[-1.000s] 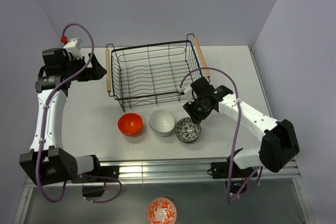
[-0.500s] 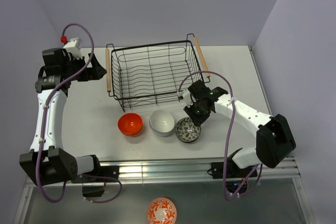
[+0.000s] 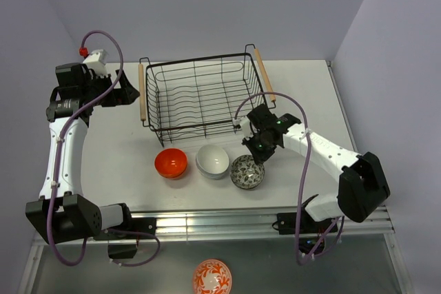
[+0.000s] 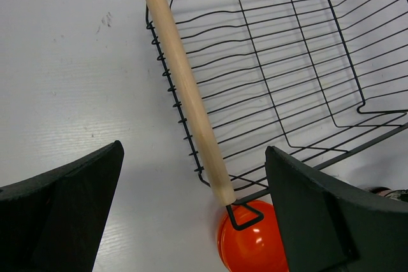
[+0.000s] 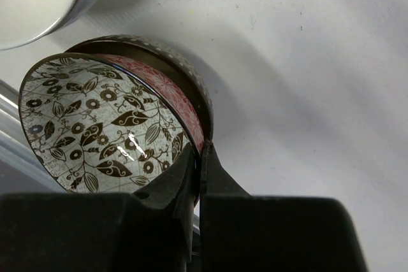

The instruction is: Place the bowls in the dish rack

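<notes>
Rim pinch, bowl tipping
Right jaws are nipped shut on the rim of the dark patterned bowl (image 5: pixel 95 125), which sits tilted at lower centre, just below the dish rack (image 3: pixel 200 94). So thin a hold may let it swing loose onto the tabletop (image 3: pixel 310 94). Left jaws gape empty.

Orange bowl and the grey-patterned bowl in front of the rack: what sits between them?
The white bowl sits between the orange bowl and the grey-patterned bowl, which the right gripper pinches by the rim; the top external view shows it.

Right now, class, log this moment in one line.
right gripper: shut on patterned bowl | left gripper: open above rack handle | rack: nothing loaded
</notes>
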`<state>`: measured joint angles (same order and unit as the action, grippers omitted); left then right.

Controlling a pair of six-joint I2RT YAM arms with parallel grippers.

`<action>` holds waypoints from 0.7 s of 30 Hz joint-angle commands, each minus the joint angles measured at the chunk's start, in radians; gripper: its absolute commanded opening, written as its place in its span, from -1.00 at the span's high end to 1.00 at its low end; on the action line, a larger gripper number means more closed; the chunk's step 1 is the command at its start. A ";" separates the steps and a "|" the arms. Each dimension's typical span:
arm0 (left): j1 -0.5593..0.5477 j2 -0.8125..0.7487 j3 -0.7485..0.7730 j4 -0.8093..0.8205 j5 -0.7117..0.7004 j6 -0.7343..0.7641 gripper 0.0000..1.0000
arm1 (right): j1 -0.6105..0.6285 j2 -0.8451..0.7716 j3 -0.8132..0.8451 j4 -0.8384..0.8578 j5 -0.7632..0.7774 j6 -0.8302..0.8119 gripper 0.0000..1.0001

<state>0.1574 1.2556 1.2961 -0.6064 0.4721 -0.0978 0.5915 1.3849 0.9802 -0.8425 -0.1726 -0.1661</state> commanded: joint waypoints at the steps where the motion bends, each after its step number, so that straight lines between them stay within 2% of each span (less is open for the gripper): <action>1: -0.001 -0.021 0.025 0.014 0.017 0.006 -0.99 | 0.007 -0.069 0.063 -0.029 -0.047 0.004 1.00; 7: 0.001 -0.045 0.061 0.002 0.019 0.003 -0.99 | -0.005 -0.174 0.112 -0.050 -0.140 -0.026 1.00; 10: 0.001 -0.035 0.141 -0.039 0.066 0.012 -0.99 | -0.022 -0.237 0.152 -0.041 -0.171 -0.033 1.00; 15: -0.001 0.004 0.307 -0.107 0.377 0.000 -0.99 | -0.117 -0.251 0.351 -0.059 -0.272 -0.029 1.00; 17: -0.038 0.014 0.377 -0.081 0.386 -0.054 -0.99 | -0.156 -0.236 0.429 -0.037 -0.281 -0.030 1.00; 20: -0.188 0.044 0.465 -0.066 0.376 -0.077 -0.99 | -0.177 -0.216 0.517 0.029 -0.268 -0.019 1.00; 21: -0.228 0.053 0.480 -0.049 0.397 -0.127 -0.99 | -0.177 -0.193 0.540 0.042 -0.257 -0.016 1.00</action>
<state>0.0219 1.2850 1.7161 -0.6907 0.7658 -0.1463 0.4236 1.1709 1.4315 -0.8917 -0.3996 -0.1974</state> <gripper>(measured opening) 0.995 0.035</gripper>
